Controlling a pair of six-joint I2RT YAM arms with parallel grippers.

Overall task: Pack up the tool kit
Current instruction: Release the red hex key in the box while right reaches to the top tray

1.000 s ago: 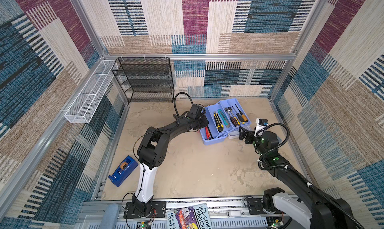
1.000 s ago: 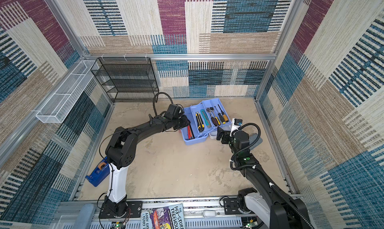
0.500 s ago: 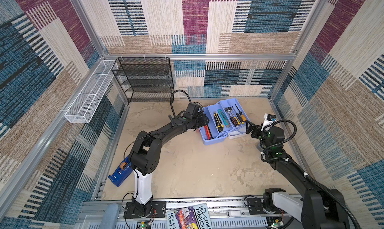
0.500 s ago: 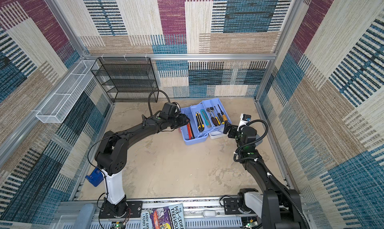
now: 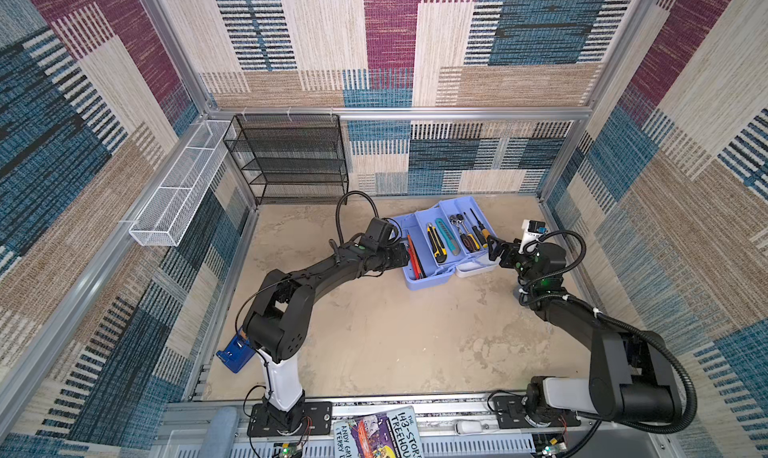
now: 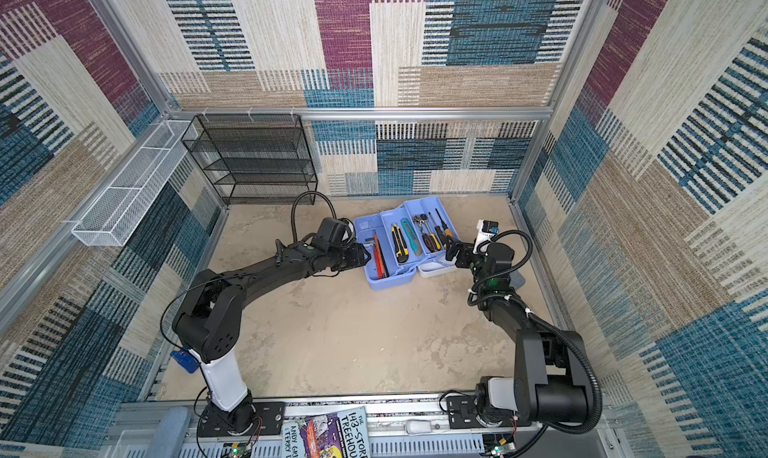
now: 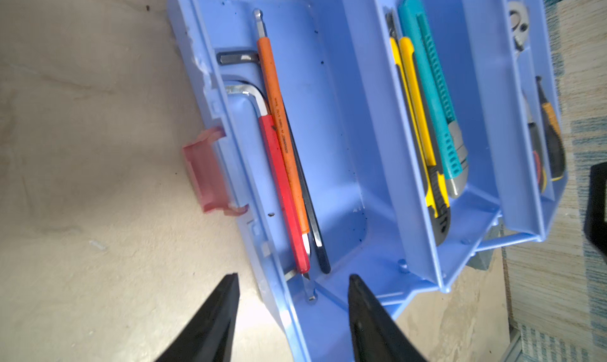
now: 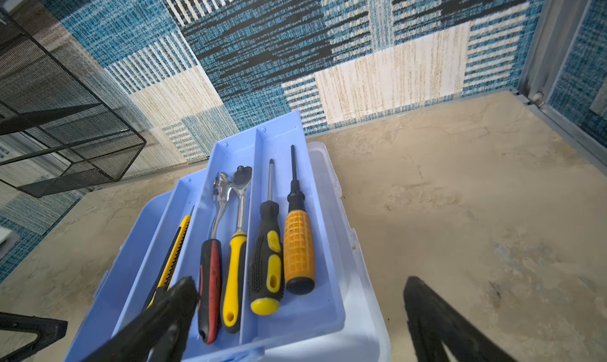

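At toolbox (image 5: 424, 279) ends: left claw (image 7: 294, 275) half-spread astride its wall; right claw (image 8: 301, 279) fully spread, empty.

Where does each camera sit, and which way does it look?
Both top views: high over the front, looking down at the table; both arms show whole, flanking the toolbox.
Left wrist: on the left arm, looking past the open left end effector into the toolbox base at the hex keys.
Right wrist: on the right arm, looking past the open right end effector over the screwdrivers toward the back wall.
Shared: both wrist views catch the yellow knife.
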